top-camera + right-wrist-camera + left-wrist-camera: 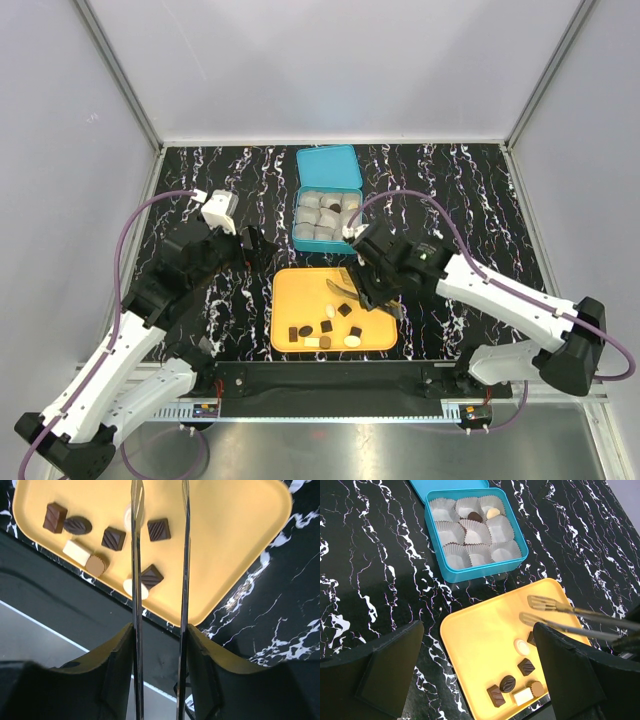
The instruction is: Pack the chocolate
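Several pieces of chocolate (327, 325) (508, 683), dark and cream, lie at the near end of the orange tray (300, 300) (480, 635). A dark piece (475, 516) and a cream piece (493, 513) sit in paper cups in the blue tin (327, 215) (475, 527). My right gripper (375, 280) (160, 635) is shut on metal tongs (555, 612) (135, 555). Their tips stand apart over the tray, with nothing between them. A dark square (159, 529) lies below the gap. My left gripper (255, 250) (479, 625) hangs open and empty at the tray's left edge.
The tin's open lid (328, 168) lies flat behind it. White paper cups (470, 555) fill the tin. A black rail (340, 380) runs along the table's near edge just in front of the tray. Grey walls enclose the marbled table (480, 200).
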Robot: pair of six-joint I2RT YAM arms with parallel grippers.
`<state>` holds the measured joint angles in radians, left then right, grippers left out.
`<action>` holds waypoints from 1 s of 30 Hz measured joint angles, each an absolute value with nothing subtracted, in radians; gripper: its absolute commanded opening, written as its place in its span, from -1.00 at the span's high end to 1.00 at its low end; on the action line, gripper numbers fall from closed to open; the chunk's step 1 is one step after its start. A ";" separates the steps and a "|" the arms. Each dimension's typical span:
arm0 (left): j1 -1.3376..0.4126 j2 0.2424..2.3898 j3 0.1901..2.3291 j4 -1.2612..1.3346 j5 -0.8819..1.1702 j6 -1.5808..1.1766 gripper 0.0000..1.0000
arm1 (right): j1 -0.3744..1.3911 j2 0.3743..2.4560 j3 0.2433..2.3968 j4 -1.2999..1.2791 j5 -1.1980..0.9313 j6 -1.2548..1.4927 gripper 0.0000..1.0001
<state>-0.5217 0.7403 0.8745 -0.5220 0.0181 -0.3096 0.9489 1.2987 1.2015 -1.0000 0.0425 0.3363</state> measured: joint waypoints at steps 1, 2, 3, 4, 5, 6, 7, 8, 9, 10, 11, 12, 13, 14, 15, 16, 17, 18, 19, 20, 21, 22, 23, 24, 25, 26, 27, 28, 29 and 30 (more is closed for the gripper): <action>-0.522 0.741 0.875 -0.522 0.018 -0.310 -0.98 | 0.959 1.291 1.189 -1.002 0.043 0.346 -0.01; -0.522 0.742 0.875 -0.522 0.018 -0.310 -0.98 | 0.972 1.283 1.177 -1.008 0.043 0.359 -0.01; -0.522 0.742 0.875 -0.522 0.018 -0.310 -0.98 | 0.982 1.275 1.169 -1.016 0.044 0.370 -0.02; -0.522 0.742 0.875 -0.522 0.018 -0.310 -0.98 | 0.991 1.266 1.160 -1.019 0.044 0.381 -0.03; -0.522 0.742 0.875 -0.522 0.018 -0.310 -0.98 | 0.998 1.256 1.152 -1.020 0.044 0.392 -0.04; -0.522 0.742 0.875 -0.522 0.018 -0.310 -0.98 | 1.005 1.243 1.144 -1.020 0.043 0.401 -0.04; -0.522 0.742 0.875 -0.522 0.018 -0.310 -0.98 | 1.011 1.232 1.138 -1.022 0.043 0.410 -0.04; -0.522 0.742 0.875 -0.522 0.018 -0.310 -0.98 | 1.021 1.222 1.133 -1.024 0.044 0.417 -0.04; -0.522 0.742 0.875 -0.522 0.018 -0.310 -0.98 | 1.029 1.215 1.129 -1.024 0.044 0.423 -0.05; -0.522 0.742 0.875 -0.522 0.018 -0.310 -0.98 | 1.040 1.208 1.124 -1.025 0.044 0.429 -0.04; -0.522 0.742 0.875 -0.522 0.018 -0.310 -0.98 | 1.052 1.205 1.119 -1.027 0.044 0.434 -0.05; -0.522 0.742 0.875 -0.522 0.018 -0.310 -0.98 | 1.063 1.202 1.113 -1.028 0.047 0.440 -0.04; -0.522 0.742 0.875 -0.522 0.018 -0.310 -0.98 | 1.073 1.202 1.108 -1.032 0.051 0.445 -0.05; -0.522 0.742 0.875 -0.522 0.018 -0.310 -0.98 | 1.082 1.202 1.103 -1.036 0.054 0.449 -0.04; -0.522 0.742 0.875 -0.522 0.018 -0.310 -0.98 | 1.089 1.202 1.098 -1.040 0.060 0.451 -0.04; -0.522 0.742 0.875 -0.522 0.018 -0.310 -0.98 | 1.095 1.202 1.093 -1.044 0.064 0.454 -0.04; -0.522 0.742 0.875 -0.522 0.018 -0.310 -0.98 | 1.099 1.202 1.089 -1.045 0.068 0.455 -0.03; -0.522 0.742 0.875 -0.522 0.018 -0.310 -0.98 | 1.103 1.203 1.085 -1.045 0.071 0.458 -0.03; -0.522 0.742 0.875 -0.522 0.018 -0.310 -0.98 | 1.106 1.204 1.081 -1.045 0.075 0.459 -0.03; -0.522 0.742 0.875 -0.522 0.018 -0.310 -0.98 | 1.110 1.205 1.078 -1.045 0.084 0.461 -0.03; -0.522 0.742 0.875 -0.522 0.018 -0.310 -0.98 | 1.112 1.206 1.076 -1.045 0.090 0.461 -0.03; -0.522 0.742 0.875 -0.522 0.018 -0.310 -0.98 | 1.113 1.207 1.074 -1.045 0.094 0.461 -0.03; -0.522 0.742 0.875 -0.522 0.018 -0.310 -0.98 | 1.114 1.208 1.072 -1.045 0.097 0.461 -0.03; -0.522 0.742 0.875 -0.522 0.018 -0.310 -0.98 | 1.115 1.209 1.069 -1.045 0.100 0.461 -0.03; -0.522 0.742 0.875 -0.522 0.018 -0.310 -0.98 | 1.115 1.210 1.067 -1.045 0.105 0.461 -0.03; -0.522 0.742 0.875 -0.522 0.018 -0.310 -0.98 | 1.115 1.211 1.063 -1.045 0.108 0.461 -0.03; -0.522 0.742 0.875 -0.522 0.018 -0.310 -0.98 | 1.116 1.211 1.059 -1.044 0.112 0.461 -0.04; -0.522 0.742 0.875 -0.522 0.018 -0.310 -0.98 | 1.116 1.211 1.054 -1.044 0.112 0.461 -0.03; -0.522 0.742 0.875 -0.522 0.018 -0.310 -0.98 | 1.117 1.212 1.051 -1.044 0.113 0.461 -0.04; -0.522 0.742 0.875 -0.522 0.018 -0.310 -0.98 | 1.117 1.212 1.048 -1.044 0.113 0.461 -0.03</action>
